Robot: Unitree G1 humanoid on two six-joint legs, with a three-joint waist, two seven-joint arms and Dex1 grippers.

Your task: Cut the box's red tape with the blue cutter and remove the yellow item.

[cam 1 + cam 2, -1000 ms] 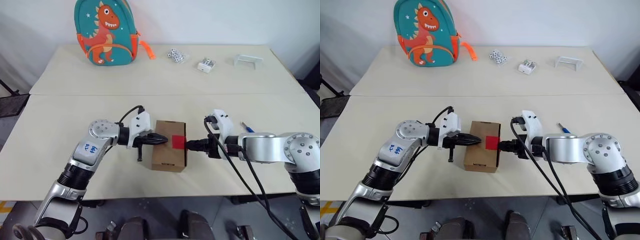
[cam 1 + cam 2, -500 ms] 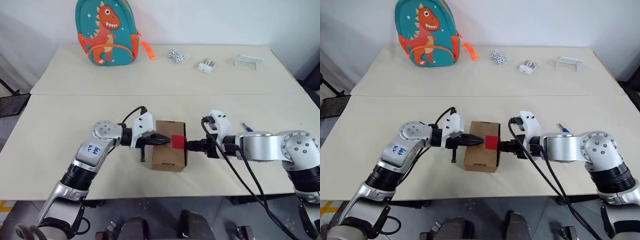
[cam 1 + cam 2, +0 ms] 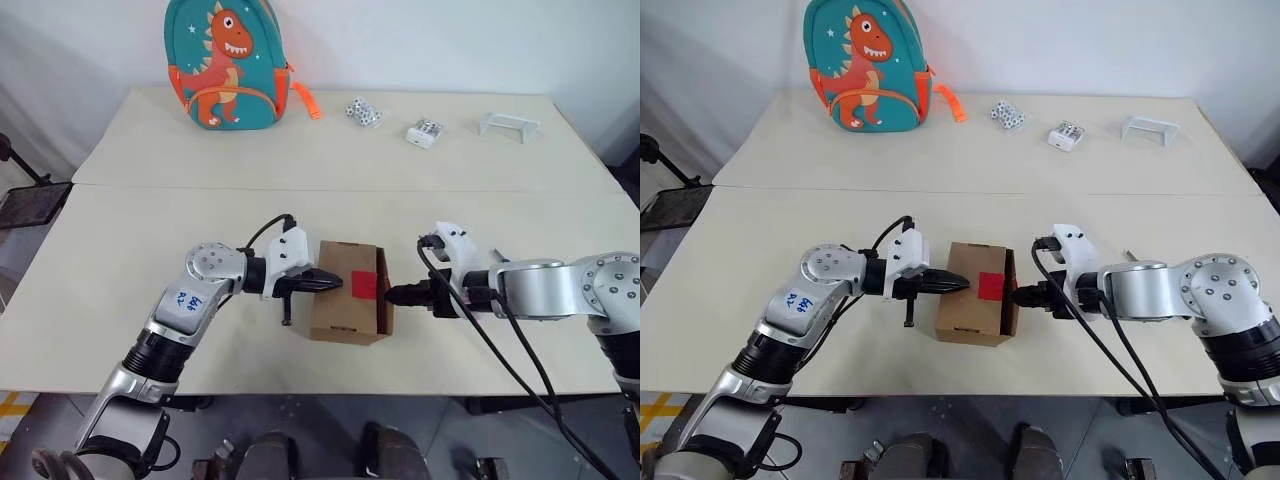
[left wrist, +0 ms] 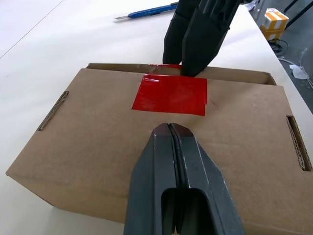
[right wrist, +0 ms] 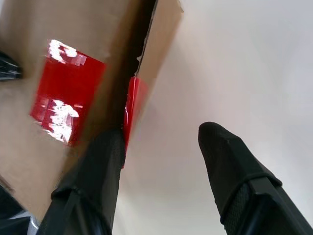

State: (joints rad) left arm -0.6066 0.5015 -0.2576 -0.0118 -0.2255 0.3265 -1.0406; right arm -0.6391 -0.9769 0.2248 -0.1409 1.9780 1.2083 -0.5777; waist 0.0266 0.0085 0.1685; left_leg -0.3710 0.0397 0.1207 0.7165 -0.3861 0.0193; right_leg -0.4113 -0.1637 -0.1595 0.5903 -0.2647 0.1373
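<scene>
The small brown cardboard box point(image 3: 348, 304) sits near the front edge of the pale desk point(image 3: 120, 240), between the two arms. The left pincer point(image 3: 328, 283) is clenched with nothing in it and presses its tip on the box top, I think to keep the box from sliding. The right pincer point(image 3: 1018, 296) has its two black fingers apart, one finger point(image 5: 93, 171) right by the lid edge where the bright red square of tape point(image 4: 170, 95) folds over, as if to pull the flap up. The slim blue cutter point(image 4: 146, 11) lies on the desk behind that arm, so the cutting looks done. The yellow item must be inside the box. Compared with a second ago, the right pincer has backed away a little from the box.
</scene>
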